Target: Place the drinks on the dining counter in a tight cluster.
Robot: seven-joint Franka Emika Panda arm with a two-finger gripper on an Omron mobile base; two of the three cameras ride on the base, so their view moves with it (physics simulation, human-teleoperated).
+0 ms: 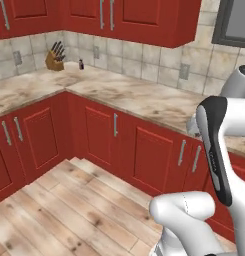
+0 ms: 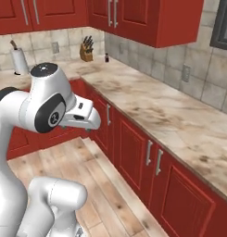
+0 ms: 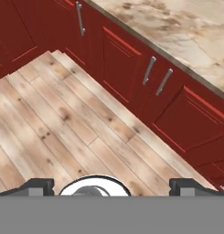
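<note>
The drinks and the dining counter are out of view. My gripper hangs over the wooden floor in front of the red base cabinets. It is open, its two dark fingertips stand wide apart, and nothing is between them. In the right base view the white hand sits at cabinet height, facing the corner cabinets.
An L-shaped marble wall counter runs under red upper cabinets. In its corner stand a knife block and a small dark shaker. A paper towel roll stands on the left run. Open floor lies before the cabinets.
</note>
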